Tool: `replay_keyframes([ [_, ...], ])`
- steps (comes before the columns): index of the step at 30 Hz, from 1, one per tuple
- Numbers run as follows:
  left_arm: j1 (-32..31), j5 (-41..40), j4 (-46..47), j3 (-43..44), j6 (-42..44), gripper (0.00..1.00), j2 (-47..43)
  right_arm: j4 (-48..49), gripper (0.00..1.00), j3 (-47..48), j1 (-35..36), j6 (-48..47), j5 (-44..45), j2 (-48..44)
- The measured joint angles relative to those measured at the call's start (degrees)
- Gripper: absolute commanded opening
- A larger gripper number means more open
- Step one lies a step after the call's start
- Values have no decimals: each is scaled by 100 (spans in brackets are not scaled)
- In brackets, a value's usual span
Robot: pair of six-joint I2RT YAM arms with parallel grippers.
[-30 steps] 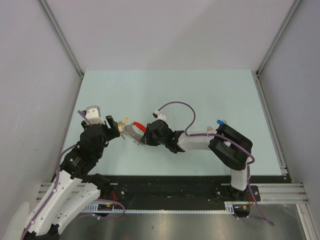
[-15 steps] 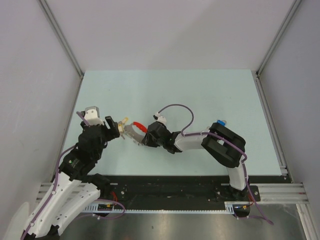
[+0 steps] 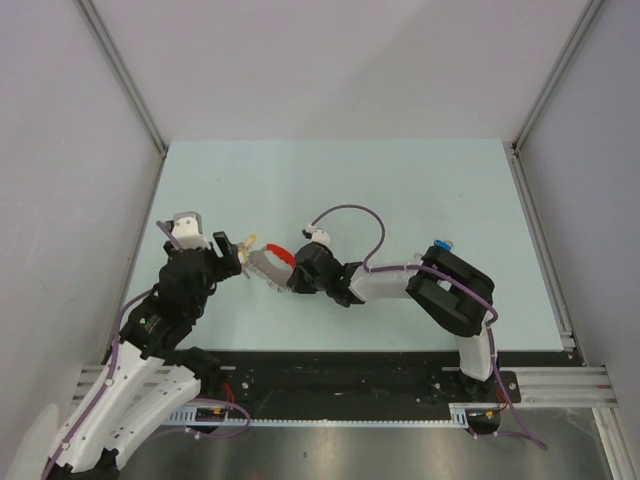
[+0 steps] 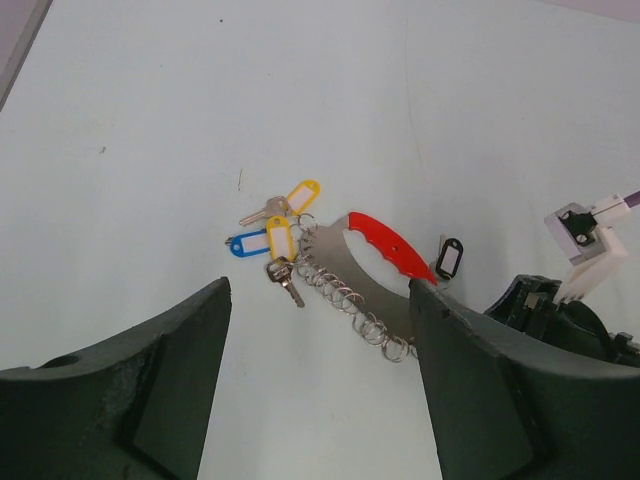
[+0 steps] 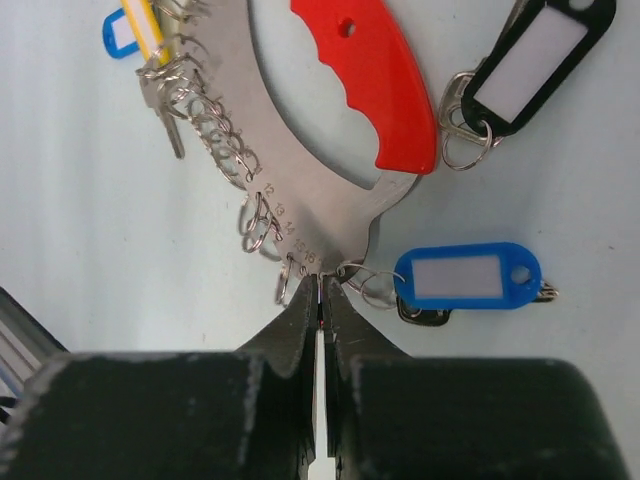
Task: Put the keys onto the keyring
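Two keys [image 5: 468,277] light, slippery; pinch tags; keyring [image 5: 300,195] stiff; right jaws together at its tip, maybe nipping; left jaws apart.

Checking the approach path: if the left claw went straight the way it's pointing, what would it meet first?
Most likely the bare table far back or the back wall, passing high over the keyring, though depth is unclear.

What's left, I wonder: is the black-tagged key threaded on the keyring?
No, the black-tagged key lies on the table beside the red section of the keyring, unattached.
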Motion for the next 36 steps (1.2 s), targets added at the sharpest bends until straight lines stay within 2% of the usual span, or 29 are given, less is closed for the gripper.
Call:
replay_keyframes([
  [8, 4, 273, 195, -63, 166, 80, -48, -223, 0, 0, 24, -1705, -116, -1003],
  [12, 7, 658, 448, -111, 457, 90, -214, -216, 0, 9, 20, -2656, -278, -1582],
  [17, 15, 1467, 905, -129, 911, 99, -509, -232, 0, 9, -20, -3744, -485, -2127],
  [23, 22, 2632, 1628, -116, 1419, 97, -466, 140, 0, -275, -114, -4959, -911, -2865],
  [29, 24, 3595, 1945, 55, 1779, 91, 57, 857, 0, -925, -815, -5213, -1891, -3748],
  [36, 28, 4841, 2791, 55, 1875, 87, 535, 1939, 0, -1843, -1993, -4730, -3585, -4400],
])
